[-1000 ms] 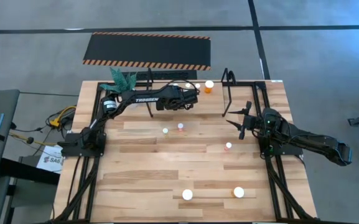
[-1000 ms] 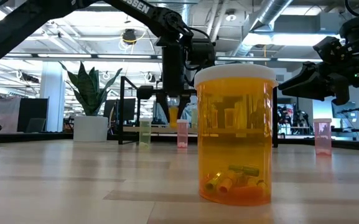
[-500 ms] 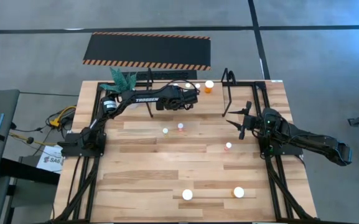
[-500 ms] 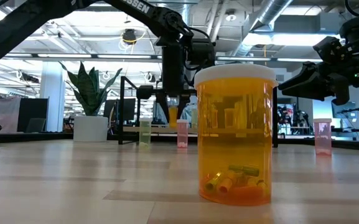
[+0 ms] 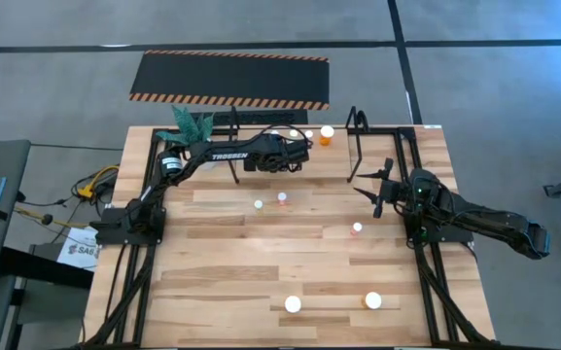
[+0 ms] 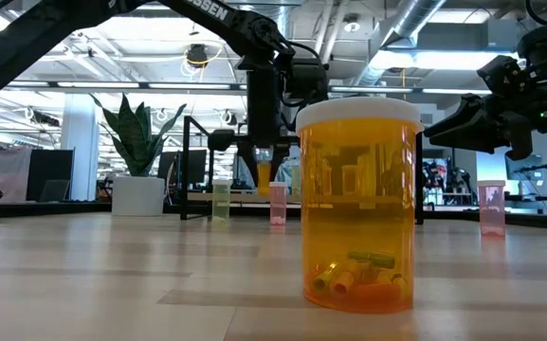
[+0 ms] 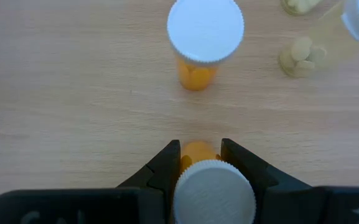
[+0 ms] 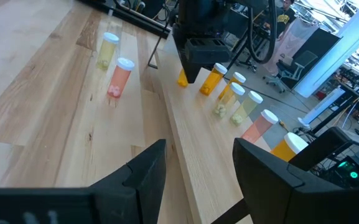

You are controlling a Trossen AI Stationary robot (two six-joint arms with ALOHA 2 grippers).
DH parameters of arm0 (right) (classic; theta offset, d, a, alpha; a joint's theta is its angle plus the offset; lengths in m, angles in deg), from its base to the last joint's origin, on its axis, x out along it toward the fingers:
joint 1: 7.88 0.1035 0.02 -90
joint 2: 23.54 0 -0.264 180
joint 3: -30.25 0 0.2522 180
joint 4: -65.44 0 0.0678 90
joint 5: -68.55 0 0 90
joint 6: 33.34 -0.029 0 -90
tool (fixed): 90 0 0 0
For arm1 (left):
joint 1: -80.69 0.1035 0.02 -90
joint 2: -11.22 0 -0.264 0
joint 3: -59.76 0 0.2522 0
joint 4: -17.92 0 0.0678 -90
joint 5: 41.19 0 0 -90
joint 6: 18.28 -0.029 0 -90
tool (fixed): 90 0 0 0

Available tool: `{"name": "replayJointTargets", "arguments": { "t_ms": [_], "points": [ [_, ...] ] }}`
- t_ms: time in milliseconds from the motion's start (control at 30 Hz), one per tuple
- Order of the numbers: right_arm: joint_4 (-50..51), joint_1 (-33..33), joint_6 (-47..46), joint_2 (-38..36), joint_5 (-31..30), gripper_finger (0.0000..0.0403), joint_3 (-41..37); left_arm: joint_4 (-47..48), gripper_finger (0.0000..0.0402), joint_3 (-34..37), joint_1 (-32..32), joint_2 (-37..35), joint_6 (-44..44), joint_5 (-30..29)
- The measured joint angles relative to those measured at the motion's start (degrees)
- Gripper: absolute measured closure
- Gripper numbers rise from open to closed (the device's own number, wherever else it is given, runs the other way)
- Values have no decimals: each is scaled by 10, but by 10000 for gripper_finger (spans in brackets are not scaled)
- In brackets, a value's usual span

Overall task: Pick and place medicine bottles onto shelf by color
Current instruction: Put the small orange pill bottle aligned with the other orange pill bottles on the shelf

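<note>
Closest to where I stand, a big orange bottle (image 6: 357, 204) sits on the counter (image 5: 222, 292) with a few bits rattling in its bottom, a second white-capped one (image 5: 293, 303) beside it. Both look safe enough for now, being well apart from either arm.

Farther in, three small bottles wait in the open middle: a greenish one (image 5: 258, 204), a pink one (image 5: 282, 198), and another pink one (image 5: 357, 228) nearer the right arm. The right end effector (image 8: 195, 165) hangs beside that side of the counter with its fingers parted and nothing between them. If it swings inward carelessly it could, I'd guess, knock that nearest pink bottle over.

The real worry is at the far edge. The left end effector (image 7: 199, 163) is clamped on a small orange bottle (image 7: 198, 149) just over the shelf (image 5: 358, 136) — its wooden ledge already carries a row of bottles (yellowish, pale, pink, orange). Another orange bottle (image 7: 203, 40) stands just ahead of the held one. Letting go while the bottle is tilted or not quite down might tip it into that neighbour, and one toppling could take the row with it. The fingers are wide too — opening them could nudge whatever stands alongside.
</note>
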State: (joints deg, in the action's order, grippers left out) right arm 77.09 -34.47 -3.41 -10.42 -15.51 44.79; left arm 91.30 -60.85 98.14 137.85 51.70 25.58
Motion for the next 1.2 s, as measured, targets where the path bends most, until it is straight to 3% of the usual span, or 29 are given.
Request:
{"name": "replayJointTargets", "arguments": {
  "t_ms": [200, 633, 933, 1200],
  "points": [
    [0, 0, 0, 0, 0, 196, 0, 0, 308, 0, 0, 0, -8, -5],
    [0, 0, 0, 0, 0, 196, 0, -1, 227, 0, 0, 1, -15, -10],
    [0, 0, 0, 0, 0, 196, 0, 0, 190, 0, -1, -2, -53, 44],
    [0, 0, 0, 0, 0, 196, 0, 45, 184, -26, -15, -39, -94, 75]
  ]
}}
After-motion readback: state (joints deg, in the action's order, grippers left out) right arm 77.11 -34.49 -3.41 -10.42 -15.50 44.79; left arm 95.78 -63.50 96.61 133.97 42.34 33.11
